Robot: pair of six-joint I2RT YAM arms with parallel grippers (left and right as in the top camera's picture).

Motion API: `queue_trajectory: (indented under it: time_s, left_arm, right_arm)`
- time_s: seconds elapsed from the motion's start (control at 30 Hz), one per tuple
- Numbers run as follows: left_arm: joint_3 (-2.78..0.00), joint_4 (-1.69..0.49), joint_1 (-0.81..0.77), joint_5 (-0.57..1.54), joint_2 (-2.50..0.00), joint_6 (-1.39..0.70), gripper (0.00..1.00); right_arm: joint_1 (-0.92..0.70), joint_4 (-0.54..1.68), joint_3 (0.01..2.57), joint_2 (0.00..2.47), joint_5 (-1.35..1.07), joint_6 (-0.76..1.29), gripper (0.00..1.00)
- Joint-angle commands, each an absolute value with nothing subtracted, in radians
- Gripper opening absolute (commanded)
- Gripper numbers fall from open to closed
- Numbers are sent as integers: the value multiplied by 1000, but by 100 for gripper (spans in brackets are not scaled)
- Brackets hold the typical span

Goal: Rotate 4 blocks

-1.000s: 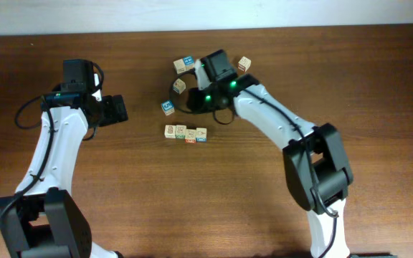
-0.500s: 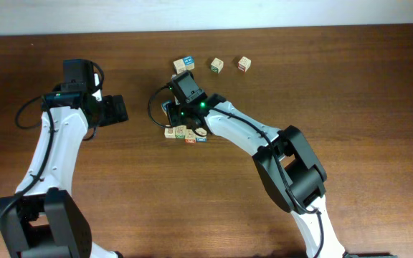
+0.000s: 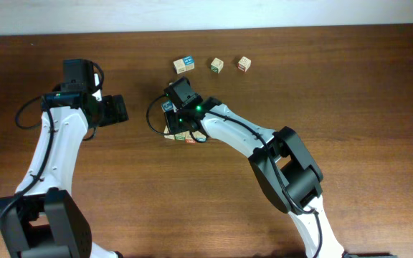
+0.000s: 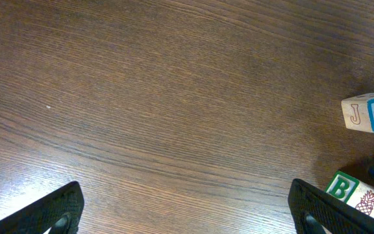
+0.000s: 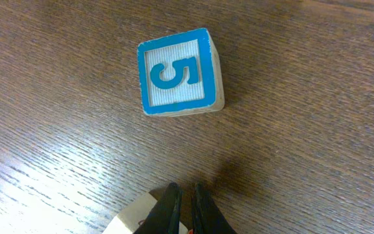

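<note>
Right wrist view: the right tool, clenched, hovers over the blocks. Light, stiff cubes, probably best pinched across opposite flat sides. The left tool stands released.

Two arms stand here, a left arm and a right arm. Four far blocks line the worktop. One 5 block sits nearer. The row blocks, partly under the right arm, cannot be counted.
</note>
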State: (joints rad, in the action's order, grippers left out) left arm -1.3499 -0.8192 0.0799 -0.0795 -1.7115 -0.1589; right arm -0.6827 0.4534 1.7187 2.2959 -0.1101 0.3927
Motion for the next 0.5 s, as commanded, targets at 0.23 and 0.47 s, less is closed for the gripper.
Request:
queue_trajectory:
  time_s: [0.23,0.47]
  left_arm:
    - [-1362,-817,84,-84,-1715,-171,99]
    - [-1362,-817,82,-84,-1715,-171,99]
  right_arm:
    - [-660,430,1758,2312,-120,371,14]
    - [-664,443,1801,2310,-240,239,19]
